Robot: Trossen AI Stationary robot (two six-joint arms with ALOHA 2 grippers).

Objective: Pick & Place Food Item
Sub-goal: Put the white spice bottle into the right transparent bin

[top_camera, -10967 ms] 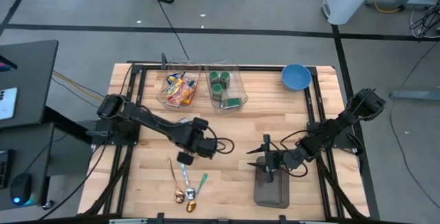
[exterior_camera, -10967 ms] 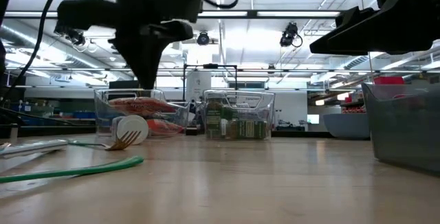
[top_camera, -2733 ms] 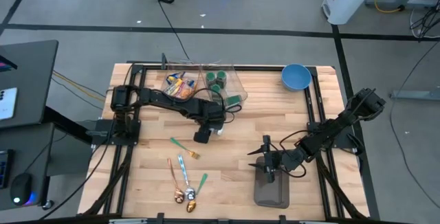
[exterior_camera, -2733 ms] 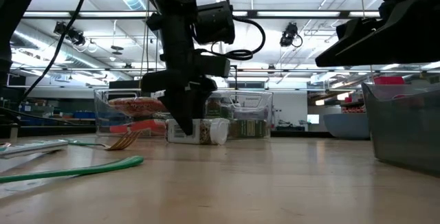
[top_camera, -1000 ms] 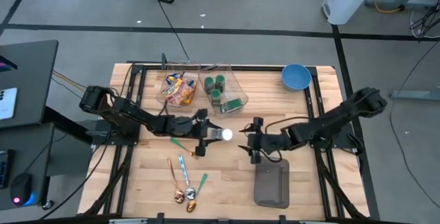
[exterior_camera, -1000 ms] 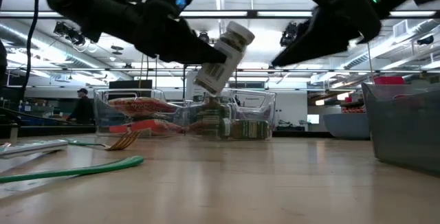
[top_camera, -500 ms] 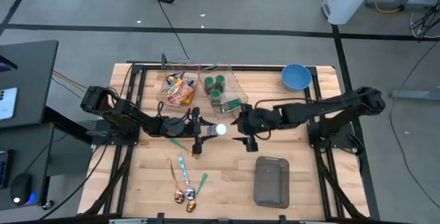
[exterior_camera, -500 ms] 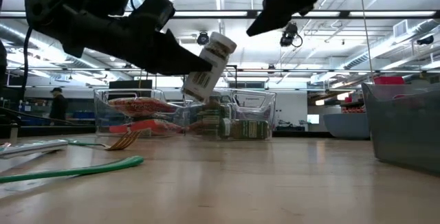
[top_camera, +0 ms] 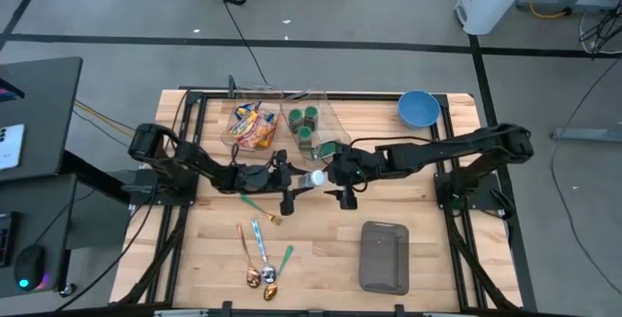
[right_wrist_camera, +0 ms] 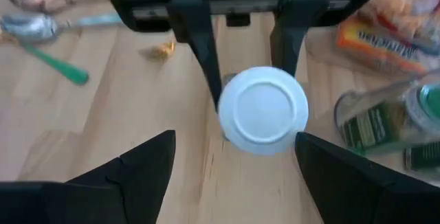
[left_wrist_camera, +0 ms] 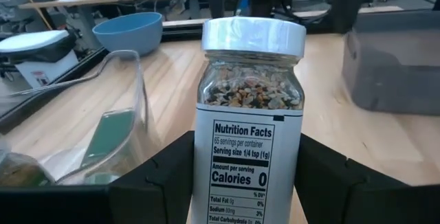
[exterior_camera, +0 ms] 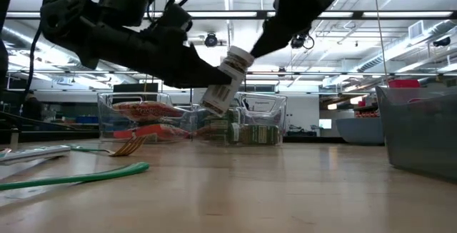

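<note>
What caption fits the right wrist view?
Open right gripper faces the white-capped spice jar held by the left gripper.

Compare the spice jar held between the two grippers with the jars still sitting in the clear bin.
The held spice jar has a white cap; the jars in the clear bin have green caps. The held one hangs tilted above the table in the left gripper, with the open right gripper at its cap; the binned ones rest inside the bin. Both look like small labelled seasoning jars.
</note>
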